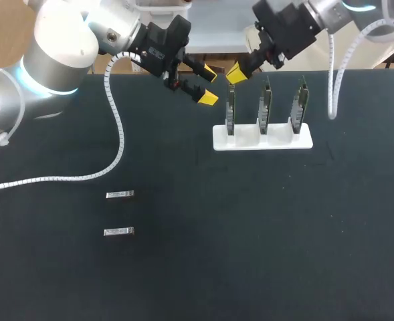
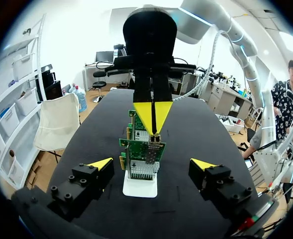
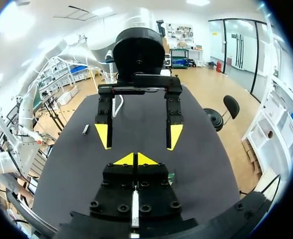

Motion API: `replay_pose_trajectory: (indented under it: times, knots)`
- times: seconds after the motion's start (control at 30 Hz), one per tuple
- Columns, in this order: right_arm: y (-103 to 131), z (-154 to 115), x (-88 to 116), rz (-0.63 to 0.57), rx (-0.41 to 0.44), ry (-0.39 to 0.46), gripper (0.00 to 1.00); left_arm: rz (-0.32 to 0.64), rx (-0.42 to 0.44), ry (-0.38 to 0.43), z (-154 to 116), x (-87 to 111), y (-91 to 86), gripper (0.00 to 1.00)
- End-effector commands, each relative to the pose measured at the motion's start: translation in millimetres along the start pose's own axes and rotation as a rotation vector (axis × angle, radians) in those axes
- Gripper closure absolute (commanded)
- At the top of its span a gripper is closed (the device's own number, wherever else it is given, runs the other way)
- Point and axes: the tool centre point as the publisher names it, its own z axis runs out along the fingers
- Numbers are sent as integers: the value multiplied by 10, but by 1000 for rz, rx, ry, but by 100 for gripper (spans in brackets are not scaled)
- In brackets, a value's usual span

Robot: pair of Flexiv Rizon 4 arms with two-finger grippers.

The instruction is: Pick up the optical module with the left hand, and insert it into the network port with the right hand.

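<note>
**Pick-up done and module judged to be in its port; both hands held up by the card rack**

Nothing is seen to be held by the left hand (image 2: 152, 164) or the right hand (image 1: 237, 72). The task is judged to be near its end for one module, which is taken to have been picked up and put in the port and to be now pushed home by the right hand.

The left hand is held wide open, its two yellow tips well apart, and nothing is gripped or touched by them. It is poised above the tabletop (image 1: 197, 267) and pointed at the right hand, which hangs just ahead of it. The right hand's yellow tips are pressed together and nothing is seen between them. A pale sliver in the slit behind the tips cannot be identified.

Just below the right hand, three upright network cards (image 1: 264, 107) are slotted side by side into a white holder (image 1: 240, 142). Whether any port on them is already filled cannot be told.

Two optical modules (image 1: 120, 194) (image 1: 119, 232) are seen lying flat on the tabletop, one near the other, well apart from the left hand and from the holder.
</note>
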Motion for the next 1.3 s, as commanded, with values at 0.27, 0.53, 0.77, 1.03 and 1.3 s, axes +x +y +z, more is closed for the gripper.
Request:
replay_pose_trajectory:
  times: [0.27, 0.53, 0.77, 1.03, 1.3]
  knots:
    - [-5, 41, 47, 9, -5, 13, 100, 0, 3, 3, 4, -5, 19, 0]
    - [7, 73, 78, 17, -11, 19, 100, 0, 3, 3, 4, -5, 19, 0]
    - [22, -27, -44, 2, -5, -33, 100, 0, 3, 3, 4, -5, 19, 0]
    - [30, -343, -196, -22, 18, -107, 100, 0, 3, 3, 4, -5, 19, 0]
    - [99, -613, -31, -33, 31, -97, 100, 0, 3, 3, 4, -5, 19, 0]
